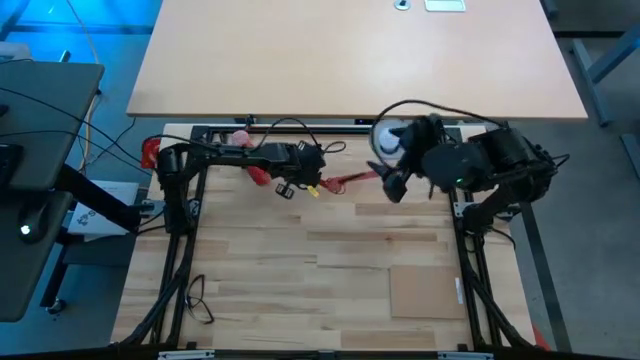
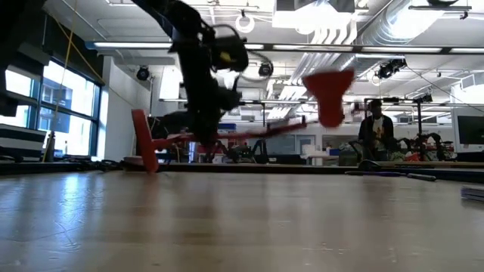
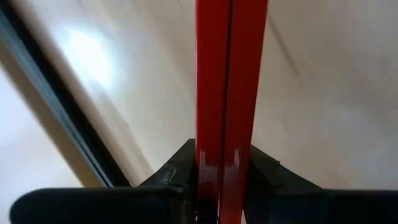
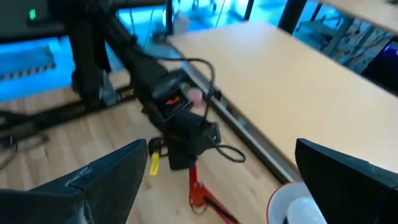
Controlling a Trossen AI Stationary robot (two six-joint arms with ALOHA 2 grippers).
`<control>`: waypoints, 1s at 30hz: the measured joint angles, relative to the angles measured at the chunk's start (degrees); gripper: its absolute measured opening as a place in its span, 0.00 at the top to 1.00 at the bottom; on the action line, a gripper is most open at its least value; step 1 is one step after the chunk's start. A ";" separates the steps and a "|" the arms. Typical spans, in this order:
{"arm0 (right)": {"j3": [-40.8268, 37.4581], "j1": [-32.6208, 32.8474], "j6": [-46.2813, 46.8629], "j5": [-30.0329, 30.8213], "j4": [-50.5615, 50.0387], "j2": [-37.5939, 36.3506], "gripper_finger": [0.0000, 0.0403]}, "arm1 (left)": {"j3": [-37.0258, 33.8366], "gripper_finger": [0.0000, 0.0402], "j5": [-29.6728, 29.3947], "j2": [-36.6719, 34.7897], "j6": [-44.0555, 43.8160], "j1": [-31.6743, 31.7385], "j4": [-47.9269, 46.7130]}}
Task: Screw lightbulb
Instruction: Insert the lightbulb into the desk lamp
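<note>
Two dark fingers (image 3: 171, 180) of the left end effector sit closest in the left wrist view, clenched on the red stem (image 3: 230, 87) of a lamp. The stem runs straight out from between them over the pale table (image 3: 323, 93).

Right wrist view: the right end effector (image 4: 221, 149) is released, its fingers standing wide apart with nothing between them. Beyond it lie the left end effector (image 4: 186, 140) and a small pink ball (image 4: 194, 95). The round white opening of the shade (image 4: 292, 205) shows just beside one of the right arm's fingers. The lightbulb cannot be told apart from that white inside.

High view: the left end effector (image 1: 305, 172) grips the stem (image 1: 345, 181) near the table's far edge. The stem's long axis runs across the table (image 1: 300, 280), from the left arm toward the shade (image 1: 386, 137) on the right. The right end effector (image 1: 393, 186) is just beside the shade and is much the nearer of the two. A pale shape sits within the shade's opening. Whether it is the lightbulb seated in the socket cannot be confirmed. No loose bulb is seen elsewhere on the table.

Low view: the lamp's base (image 2: 144, 147) stands on edge on the table. The stem (image 2: 265, 128) runs nearly level, and the shade (image 2: 329, 94) is held clear of the surface. A person (image 2: 374, 128) stands in the room behind.

Judgement: the left arm steadies the lamp. The turning falls to the right arm, which must reach into the shade's mouth along the socket axis.
</note>
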 joint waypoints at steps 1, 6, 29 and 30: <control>0.00 0.14 -0.68 0.49 1.13 -0.53 0.01 | 0.06 0.83 0.93 -1.04 -1.36 -0.29 0.14; 0.11 1.05 -6.51 3.72 9.70 -4.10 0.01 | 0.05 0.83 5.19 -7.63 -7.53 -1.61 0.44; 0.13 1.43 -15.27 4.25 19.65 -9.36 0.01 | -16.72 0.83 6.90 -18.78 -31.98 -11.19 39.28; 0.13 1.43 -15.25 4.18 19.63 -9.36 0.01 | -18.62 0.83 4.34 -18.26 -32.18 -12.24 42.37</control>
